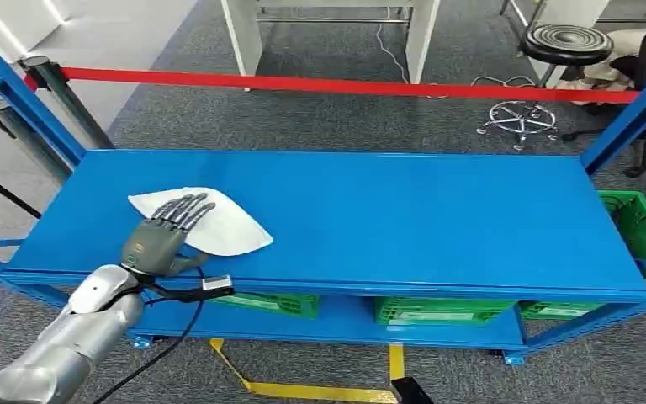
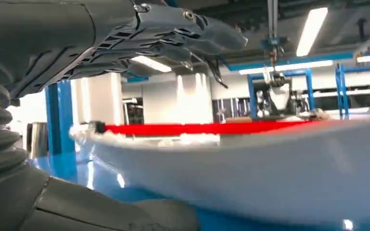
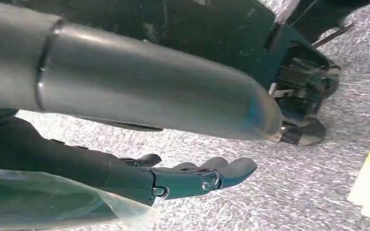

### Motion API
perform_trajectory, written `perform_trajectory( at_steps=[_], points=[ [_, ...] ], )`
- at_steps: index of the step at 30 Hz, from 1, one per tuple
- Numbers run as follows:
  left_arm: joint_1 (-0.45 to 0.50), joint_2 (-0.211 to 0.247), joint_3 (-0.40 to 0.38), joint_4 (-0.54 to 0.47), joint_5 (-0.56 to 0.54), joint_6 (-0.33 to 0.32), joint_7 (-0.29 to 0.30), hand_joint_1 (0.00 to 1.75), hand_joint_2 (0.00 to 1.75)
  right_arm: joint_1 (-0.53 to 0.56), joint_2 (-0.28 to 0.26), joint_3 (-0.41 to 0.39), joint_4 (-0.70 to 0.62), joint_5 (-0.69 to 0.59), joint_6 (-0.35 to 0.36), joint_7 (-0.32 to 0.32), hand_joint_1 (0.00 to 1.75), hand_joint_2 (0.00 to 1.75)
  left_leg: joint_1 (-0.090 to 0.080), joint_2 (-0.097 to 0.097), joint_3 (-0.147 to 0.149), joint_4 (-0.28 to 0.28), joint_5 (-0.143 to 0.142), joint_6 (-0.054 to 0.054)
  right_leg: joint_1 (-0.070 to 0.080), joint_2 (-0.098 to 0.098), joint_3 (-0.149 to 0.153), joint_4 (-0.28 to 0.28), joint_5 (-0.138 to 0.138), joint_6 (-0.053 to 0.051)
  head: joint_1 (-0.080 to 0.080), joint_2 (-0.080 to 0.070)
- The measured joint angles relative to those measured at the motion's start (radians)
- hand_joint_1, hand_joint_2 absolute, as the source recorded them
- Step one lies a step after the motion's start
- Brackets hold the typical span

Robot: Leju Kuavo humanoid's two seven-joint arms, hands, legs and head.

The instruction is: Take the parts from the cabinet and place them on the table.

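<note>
Fingers [image 1: 183, 210] of the left hand [image 1: 158, 238] were spread flat over the white part [image 1: 219, 225] on the blue shelf top [image 1: 404, 219], nothing yet gripped, so the shallow piece could be pushed away; the right hand [image 3: 192, 179] hung open.

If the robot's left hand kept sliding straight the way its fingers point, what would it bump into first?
Its left hand already lies over the white part, fingers pointing up and to the right across it. Past the part's far edge the blue shelf top looks bare, so probably nothing else, though depth is hard to judge.
</note>
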Motion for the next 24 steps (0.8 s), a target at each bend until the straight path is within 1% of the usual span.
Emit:
perform_trajectory(
  at_steps=[1,2,3,4,5,6,7,8,9,10,11,12,13,14,15,16,17,18,19,20,21,22,24],
  points=[
    [-0.001,-0.002,-0.004,0.008,-0.001,-0.001,0.0,0.0,1.75,0.002,0.0,0.0,0.0,-0.001,0.0,0.001,0.0,0.0,0.001,0.0,-0.004,0.005,0.01,-0.001,0.0,0.002,0.0,0.001,0.0,0.0,0.001,0.0],
    [-0.005,-0.006,-0.006,0.013,-0.007,-0.001,0.002,0.0,1.75,0.002,0.0,0.0,0.0,-0.001,0.002,0.001,0.0,0.0,0.001,0.0,0.012,-0.033,0.044,0.0,0.0,0.003,0.0,0.004,-0.001,0.001,0.0,0.0],
    [-0.015,-0.01,-0.01,0.021,-0.01,-0.002,0.004,0.0,1.75,0.002,0.0,0.0,0.0,-0.001,0.002,0.001,0.0,0.0,0.002,0.0,0.045,-0.11,0.092,0.0,-0.001,0.002,0.001,0.006,-0.003,0.003,0.001,0.0],
    [-0.025,-0.015,-0.013,0.029,-0.015,-0.002,0.005,0.0,1.75,0.0,0.001,0.0,0.0,-0.001,0.003,0.001,0.0,0.0,0.004,0.0,0.088,-0.204,0.142,0.001,-0.001,0.002,0.001,0.01,-0.006,0.006,0.001,0.0],
    [-0.035,-0.021,-0.017,0.039,-0.018,-0.002,0.008,0.0,1.75,0.0,0.001,0.0,0.0,-0.001,0.005,0.001,0.0,0.0,0.005,0.0,0.115,-0.269,0.155,0.003,0.0,0.002,-0.001,0.013,-0.009,0.011,0.001,0.0],
    [-0.046,-0.03,-0.023,0.052,-0.021,-0.002,0.011,0.0,1.75,-0.002,0.001,0.0,0.0,-0.001,0.005,0.001,0.0,0.0,0.0,-0.001,0.125,-0.29,0.143,0.006,0.008,0.002,-0.008,0.021,-0.011,0.016,-0.001,0.0],
    [-0.053,-0.036,-0.029,0.061,-0.025,-0.003,0.015,0.0,1.75,-0.002,0.001,0.0,0.0,-0.002,0.006,0.001,0.0,0.0,0.0,-0.002,0.119,-0.285,0.143,0.015,0.007,0.002,-0.013,0.02,-0.008,0.021,0.003,0.0],
    [-0.059,-0.045,-0.035,0.069,-0.029,-0.003,0.022,0.0,1.75,0.0,0.001,0.0,0.0,-0.002,0.007,0.001,0.0,0.0,-0.003,-0.002,0.116,-0.286,0.142,0.019,0.005,0.002,-0.013,0.018,-0.007,0.024,0.002,0.0],
    [-0.067,-0.052,-0.04,0.079,-0.035,-0.009,0.027,0.0,1.75,0.001,0.001,0.0,0.0,-0.003,0.007,0.001,0.0,0.0,-0.005,-0.002,0.116,-0.286,0.143,0.026,0.003,0.001,-0.012,0.016,-0.005,0.03,0.002,0.0],
    [-0.079,-0.058,-0.044,0.09,-0.041,-0.016,0.034,0.0,1.75,0.0,0.001,0.0,0.0,-0.004,0.007,-0.001,0.0,0.0,0.0,-0.001,0.119,-0.293,0.148,0.034,0.003,0.002,-0.014,0.018,-0.01,0.036,0.0,0.0],
    [-0.093,-0.069,-0.051,0.1,-0.043,-0.029,0.039,0.0,1.75,0.0,0.001,0.0,0.0,-0.004,0.008,-0.002,0.0,0.0,0.002,-0.001,0.12,-0.294,0.149,0.039,0.002,0.002,-0.028,0.034,-0.024,0.042,0.003,0.0],
    [-0.107,-0.073,-0.059,0.115,-0.048,-0.047,0.044,0.0,1.75,0.0,0.001,0.0,0.0,-0.004,0.008,-0.002,0.0,0.0,0.002,0.0,0.118,-0.294,0.15,0.047,0.002,0.0,-0.05,0.082,-0.057,0.046,0.009,0.0],
    [-0.117,-0.077,-0.064,0.13,-0.049,-0.066,0.052,0.0,1.75,0.0,0.001,0.0,0.0,-0.005,0.008,-0.002,0.0,0.0,0.002,0.0,0.117,-0.294,0.15,0.05,0.0,0.0,-0.085,0.161,-0.096,0.048,0.009,0.0],
    [-0.123,-0.081,-0.066,0.139,-0.05,-0.075,0.058,0.0,1.75,0.002,0.001,0.0,0.0,-0.005,0.008,-0.002,0.0,0.0,0.001,0.001,0.116,-0.294,0.15,0.051,0.0,0.0,-0.12,0.236,-0.127,0.05,0.008,0.0],
    [-0.13,-0.084,-0.07,0.153,-0.05,-0.083,0.066,0.0,1.75,0.005,0.001,0.0,0.0,-0.005,0.008,-0.002,0.0,0.0,0.0,0.001,0.115,-0.294,0.15,0.051,0.001,0.0,-0.154,0.307,-0.15,0.051,0.009,0.0],
    [-0.138,-0.086,-0.073,0.167,-0.051,-0.087,0.075,0.0,1.75,0.008,0.0,0.0,0.0,-0.005,0.008,-0.002,0.0,0.0,0.0,0.001,0.116,-0.294,0.15,0.051,0.0,0.0,-0.165,0.329,-0.146,0.052,0.009,0.0],
    [-0.145,-0.087,-0.077,0.178,-0.055,-0.088,0.082,0.0,1.75,0.009,0.0,-0.001,0.0,-0.006,0.008,-0.002,0.0,0.0,0.0,0.0,0.116,-0.294,0.15,0.051,0.0,0.0,-0.15,0.3,-0.119,0.05,0.009,0.0],
    [-0.153,-0.087,-0.079,0.186,-0.059,-0.088,0.089,0.0,1.75,0.009,0.0,-0.001,0.0,-0.006,0.008,-0.002,0.0,0.0,0.0,0.0,0.117,-0.294,0.15,0.051,0.0,0.0,-0.116,0.234,-0.079,0.048,0.009,0.0],
    [-0.161,-0.089,-0.081,0.195,-0.06,-0.088,0.094,0.0,1.75,0.008,0.0,-0.001,0.0,-0.006,0.007,-0.002,0.0,0.0,0.0,0.0,0.119,-0.294,0.15,0.051,0.0,-0.001,-0.069,0.144,-0.037,0.046,0.009,0.0],
    [-0.168,-0.09,-0.084,0.201,-0.066,-0.088,0.102,0.02,1.75,0.007,0.0,-0.001,0.0,-0.006,0.007,-0.002,0.0,0.0,0.0,-0.001,0.12,-0.294,0.15,0.049,-0.001,-0.003,-0.02,0.05,-0.007,0.043,0.009,0.0],
    [-0.175,-0.089,-0.085,0.21,-0.082,-0.088,0.123,1.75,1.75,0.004,0.0,-0.001,0.0,-0.005,0.007,-0.002,0.0,0.0,-0.009,-0.001,0.116,-0.291,0.149,0.043,0.002,-0.003,-0.002,0.019,-0.026,0.041,0.009,0.0],
    [-0.182,-0.088,-0.088,0.22,-0.095,-0.091,0.141,1.75,1.75,0.003,0.0,0.0,0.0,-0.005,0.007,-0.002,0.0,0.0,-0.008,-0.001,0.114,-0.29,0.152,0.036,0.001,-0.001,0.0,0.02,-0.021,0.035,0.005,0.0],
    [-0.194,-0.087,-0.096,0.241,-0.112,-0.1,0.163,1.75,1.75,0.006,0.0,-0.001,0.0,-0.004,0.007,-0.001,0.0,0.0,-0.005,-0.002,0.115,-0.296,0.157,0.026,0.005,0.002,-0.002,0.022,-0.019,0.028,0.007,0.0]
  ],
)
